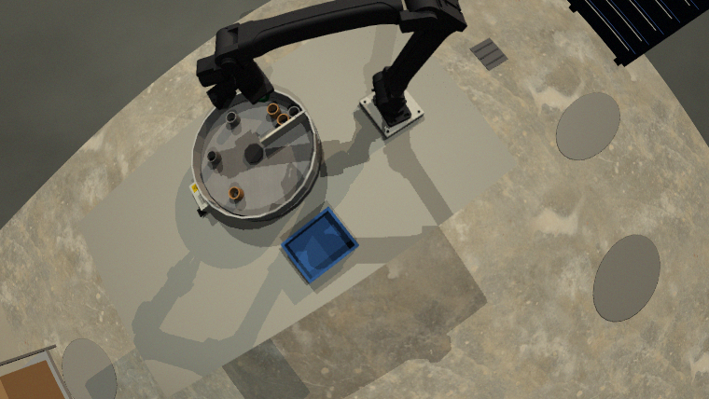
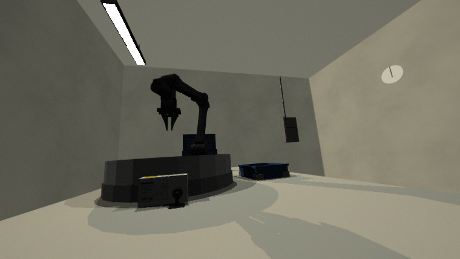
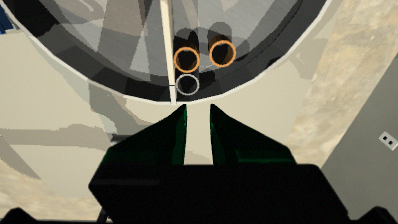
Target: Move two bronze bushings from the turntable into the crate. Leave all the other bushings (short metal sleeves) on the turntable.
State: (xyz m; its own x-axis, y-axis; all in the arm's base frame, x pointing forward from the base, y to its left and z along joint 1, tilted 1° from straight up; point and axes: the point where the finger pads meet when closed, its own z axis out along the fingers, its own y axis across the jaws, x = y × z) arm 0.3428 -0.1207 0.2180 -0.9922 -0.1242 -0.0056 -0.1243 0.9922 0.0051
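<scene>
My gripper (image 2: 169,129) (image 3: 198,111) is partly open, with nothing between its fingers, high above the turntable's (image 1: 268,196) (image 2: 167,165) (image 3: 222,15) edge. A bronze bushing (image 1: 283,114) (image 3: 187,71) stands by the divider. A second bronze bushing (image 1: 274,115) (image 3: 222,66) stands beside it, slightly apart. A grey bushing (image 1: 293,106) (image 3: 187,93) sits near the divider's outer end. A third bronze bushing (image 1: 235,199) is on the crate side. Two more dark grey bushings (image 1: 230,123) (image 1: 214,161) stand apart. The blue crate (image 1: 317,245) (image 2: 272,170) shows no bushing inside.
A pale straight divider (image 1: 283,130) (image 3: 167,45) runs from the dark hub (image 1: 253,153) to the turntable's raised rim. A control box (image 1: 199,198) (image 2: 154,191) is beside the turntable. The arm's base plate (image 1: 389,130) is to the right.
</scene>
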